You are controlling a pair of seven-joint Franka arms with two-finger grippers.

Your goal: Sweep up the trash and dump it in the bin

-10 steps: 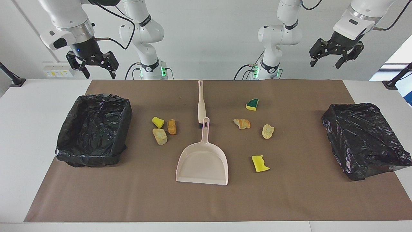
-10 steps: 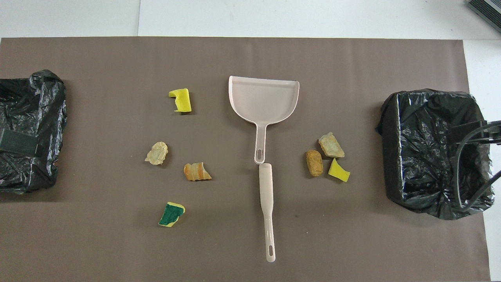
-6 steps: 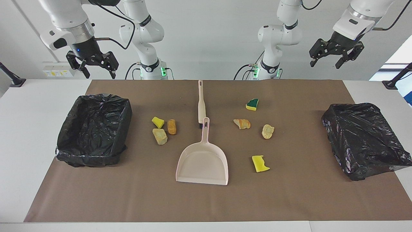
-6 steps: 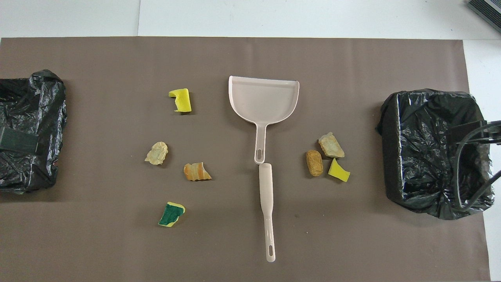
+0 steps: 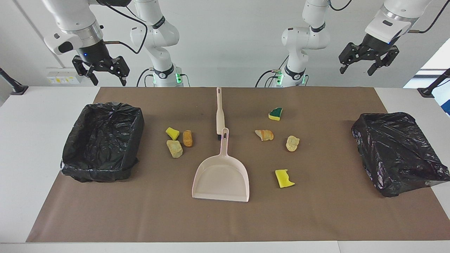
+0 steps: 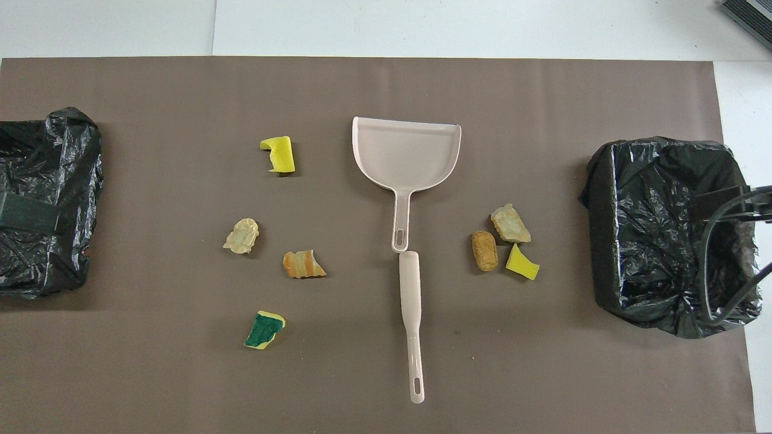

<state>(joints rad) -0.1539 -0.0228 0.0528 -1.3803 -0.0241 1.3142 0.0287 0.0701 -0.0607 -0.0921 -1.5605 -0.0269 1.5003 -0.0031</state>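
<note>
Both arms are hanging high: the left gripper (image 5: 368, 62) and right gripper (image 5: 101, 72) are spreading their fingers, empty. Seven scraps (image 5: 263, 135) are lying either side of the dustpan (image 5: 220, 179) and brush (image 5: 220, 114). Risk: sweeping could scatter pieces wide of the dustpan.

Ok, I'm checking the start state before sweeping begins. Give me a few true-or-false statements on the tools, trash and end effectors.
1. The dustpan holds two scraps. False: it is empty.
2. The brush lies nearer the robots than the dustpan. True.
3. The left end effector grips the brush. False: it hangs open in the air, holding nothing.
4. Seven scraps lie on the brown mat. True.
5. The right end effector is open. True.
</note>
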